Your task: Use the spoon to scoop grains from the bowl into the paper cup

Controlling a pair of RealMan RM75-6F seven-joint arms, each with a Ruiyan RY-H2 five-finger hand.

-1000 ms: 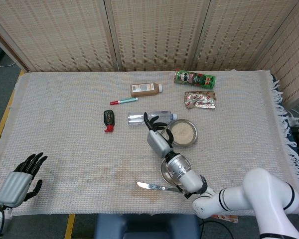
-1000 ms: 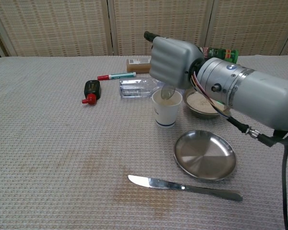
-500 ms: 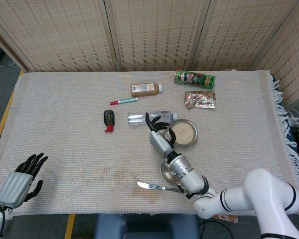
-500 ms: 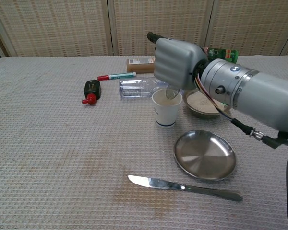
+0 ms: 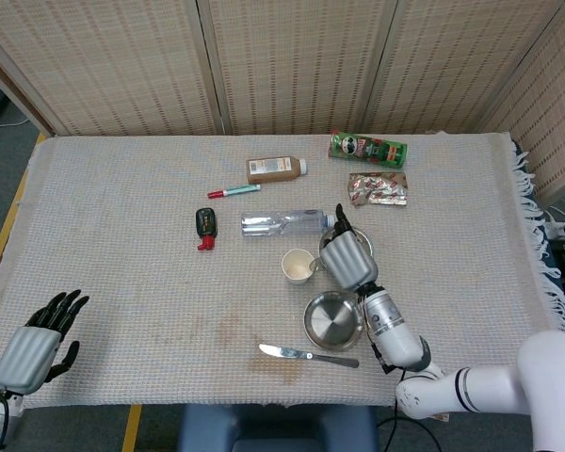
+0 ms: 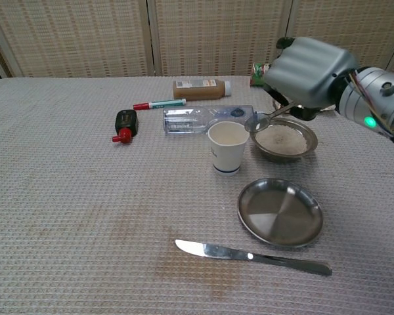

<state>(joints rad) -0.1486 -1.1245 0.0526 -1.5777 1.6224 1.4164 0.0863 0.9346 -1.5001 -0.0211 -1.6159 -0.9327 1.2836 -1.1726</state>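
My right hand (image 6: 308, 72) hovers over the metal bowl of pale grains (image 6: 284, 141) and holds a metal spoon (image 6: 266, 119) by its handle. The spoon's scoop hangs at the bowl's left rim, between the bowl and the white paper cup (image 6: 227, 147). The cup stands upright just left of the bowl. In the head view the right hand (image 5: 347, 256) covers most of the bowl, with the cup (image 5: 297, 266) beside it. My left hand (image 5: 33, 344) hovers at the table's near left corner, fingers spread and holding nothing.
An empty steel plate (image 6: 280, 211) and a table knife (image 6: 249, 256) lie in front of the bowl. A clear bottle (image 6: 197, 118) lies behind the cup, with a black and red item to its left. Further back are a marker (image 6: 159, 104), a brown bottle (image 6: 200, 84) and a green can (image 5: 367, 148).
My right hand has swung right with the spoon, from over the paper cup to over the grain bowl. The cup now shows fully. The left hand has stayed put.
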